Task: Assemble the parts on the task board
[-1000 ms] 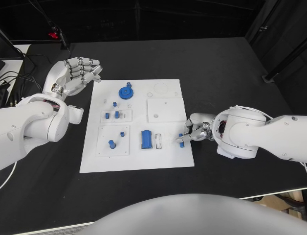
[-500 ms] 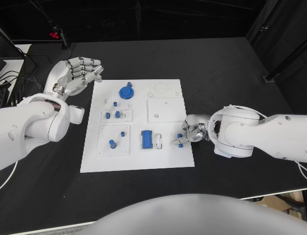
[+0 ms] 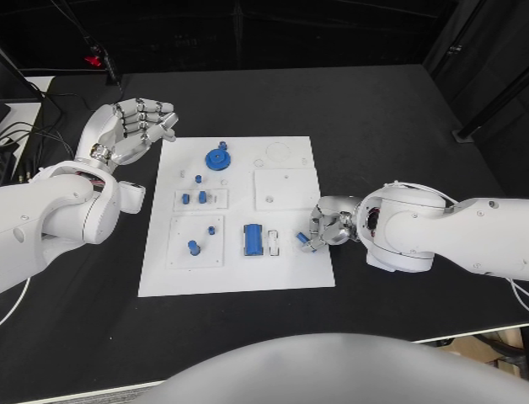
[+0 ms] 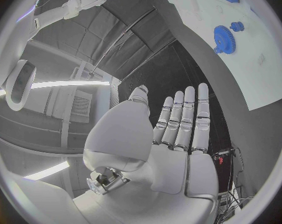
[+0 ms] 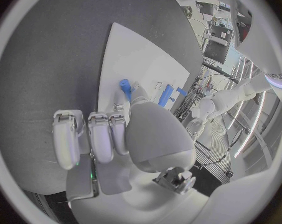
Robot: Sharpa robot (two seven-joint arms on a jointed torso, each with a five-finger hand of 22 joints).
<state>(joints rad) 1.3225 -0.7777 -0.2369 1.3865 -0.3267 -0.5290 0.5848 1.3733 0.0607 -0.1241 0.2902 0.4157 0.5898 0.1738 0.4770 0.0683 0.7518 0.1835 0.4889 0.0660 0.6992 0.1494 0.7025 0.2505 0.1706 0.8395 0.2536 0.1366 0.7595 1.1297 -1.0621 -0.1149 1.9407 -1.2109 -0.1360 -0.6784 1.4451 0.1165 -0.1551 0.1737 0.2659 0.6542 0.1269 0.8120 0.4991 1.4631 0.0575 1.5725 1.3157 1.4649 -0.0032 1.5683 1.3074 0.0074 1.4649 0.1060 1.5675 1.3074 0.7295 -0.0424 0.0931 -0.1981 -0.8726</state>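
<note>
At the task board (image 3: 286, 278) edge, right hand (image 3: 325, 227) pinching a half-hidden blue part (image 3: 303, 239).

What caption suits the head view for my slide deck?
Right hand pinches a small blue part at the white task board; left hand hovers open beside it.

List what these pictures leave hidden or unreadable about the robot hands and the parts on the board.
- Right robot hand, head view: it is small and curled, so the contact on the small blue part is hard to read.
- Same blue part, right wrist view: the thumb hides its lower end.
- Task board, left wrist view: cut by the circle's rim beyond the blue gear.
- Small blue pegs, head view: too small to tell whether seated.
</note>
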